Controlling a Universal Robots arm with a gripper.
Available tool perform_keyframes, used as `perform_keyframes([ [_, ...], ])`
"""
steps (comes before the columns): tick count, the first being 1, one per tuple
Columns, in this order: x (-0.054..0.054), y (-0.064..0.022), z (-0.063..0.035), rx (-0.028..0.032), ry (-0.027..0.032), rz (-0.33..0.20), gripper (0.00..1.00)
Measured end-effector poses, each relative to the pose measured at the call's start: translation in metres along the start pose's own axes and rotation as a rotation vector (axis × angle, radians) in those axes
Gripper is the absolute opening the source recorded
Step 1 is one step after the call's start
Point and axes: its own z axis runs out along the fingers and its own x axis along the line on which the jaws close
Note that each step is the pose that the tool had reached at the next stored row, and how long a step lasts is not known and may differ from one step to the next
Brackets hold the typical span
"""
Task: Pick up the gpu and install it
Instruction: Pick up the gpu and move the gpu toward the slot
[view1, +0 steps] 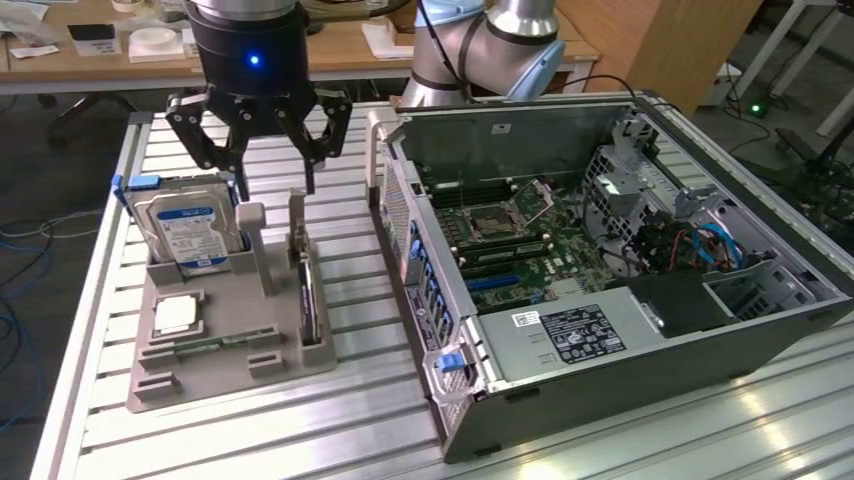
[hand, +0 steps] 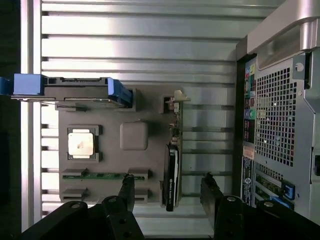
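Standing on its long edge, the gpu (view1: 308, 300) (hand: 171, 175) — a thin dark circuit card with a grey metal bracket at one end — sits in a slot of the grey plastic holder tray (view1: 247, 320) (hand: 150, 155), along the tray edge that faces the open black computer case (view1: 601, 250). The robot's black claw (view1: 275, 190) (hand: 168, 181) hovers above the tray's far end with its jaws spread wide and nothing held; in the wrist view one finger lies on each side of the card. A silver blue-labelled hard drive (view1: 191, 232) stands upright at the tray's far corner, and a small square silver processor chip (view1: 178, 315) (hand: 81, 144) lies flat by the tray's outer edge. Tray and case share the slatted aluminium table (view1: 360, 420) — the tray on the exterior view's left, the case on its right.
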Motion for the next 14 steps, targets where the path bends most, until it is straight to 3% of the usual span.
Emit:
perform_keyframes([
  [14,-0.003,-0.0047,0.0119,-0.0001,0.0002,-0.007,0.65],
])
